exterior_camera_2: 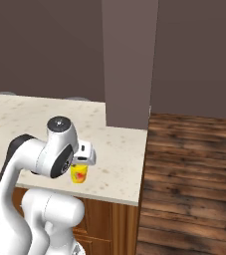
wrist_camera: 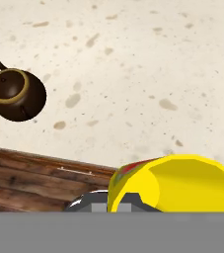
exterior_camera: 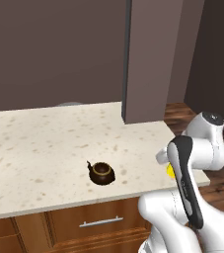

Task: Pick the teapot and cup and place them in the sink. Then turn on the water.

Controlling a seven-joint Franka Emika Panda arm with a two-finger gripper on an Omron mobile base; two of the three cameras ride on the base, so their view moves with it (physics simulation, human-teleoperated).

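The dark-brown teapot stands alone on the speckled counter near its front edge. The yellow cup, with a red mark on its side, hangs right under the hand, just above the counter's front right part. A sliver of the cup shows behind the forearm in the left base view. My gripper is shut on the cup's wall, to the right of the teapot. The sink and the water are out of view.
A tall dark panel stands on the counter's back right. The counter ends at its right edge, with wooden floor beyond. A drawer with a metal handle sits below the teapot.
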